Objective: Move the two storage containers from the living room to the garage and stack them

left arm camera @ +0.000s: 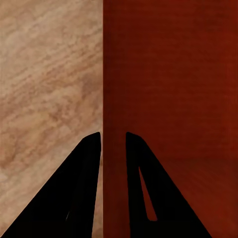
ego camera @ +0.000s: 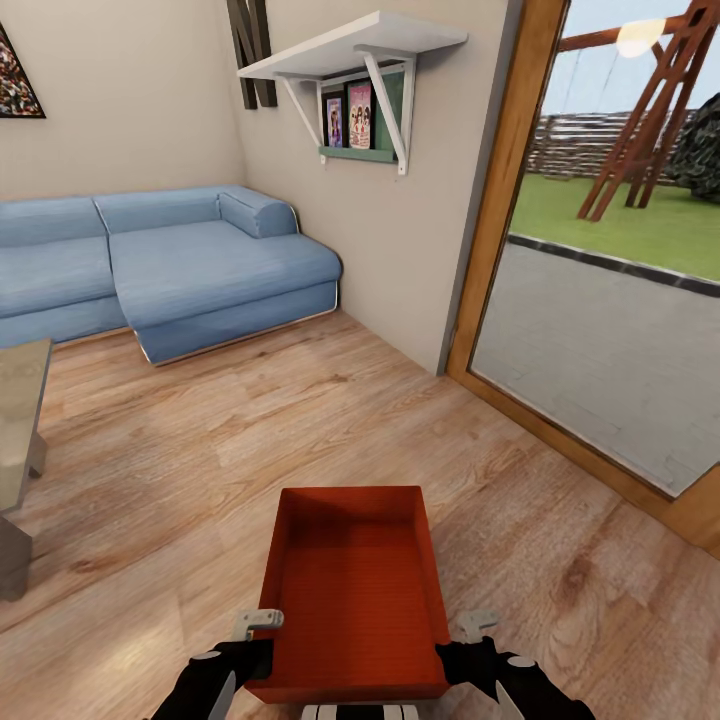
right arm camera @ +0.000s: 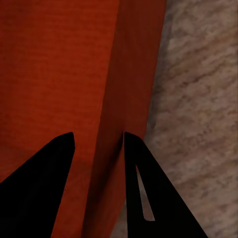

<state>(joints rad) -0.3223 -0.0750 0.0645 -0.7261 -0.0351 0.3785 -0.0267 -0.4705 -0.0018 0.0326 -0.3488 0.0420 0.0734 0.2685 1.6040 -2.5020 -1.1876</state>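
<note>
My left gripper [left arm camera: 113,136] and right gripper [right arm camera: 99,136] each clamp a side wall of the orange-red storage container [ego camera: 352,580], jaws nearly closed, above the wood plank floor [ego camera: 200,450].

A wide stretch of light wood plank floor [ego camera: 300,420] lies open through the middle of the frame, ahead of the orange-red open-topped plastic bin [ego camera: 350,590] at the bottom centre. The blue fabric sectional sofa [ego camera: 160,265] blocks the upper left, against the beige wall. The glossy grey low counter [ego camera: 18,440] juts in at the left edge, with bare floor between it and the bin. On the right, the wood-framed glass door [ego camera: 600,300] closes that side. A white wall shelf [ego camera: 350,50] projects from the beige wall at top centre, well above the floor.

In the wrist views each bin side wall sits between a hand's black fingers [left arm camera: 82,193] [right arm camera: 148,193], with bare planks outside the wall.
</note>
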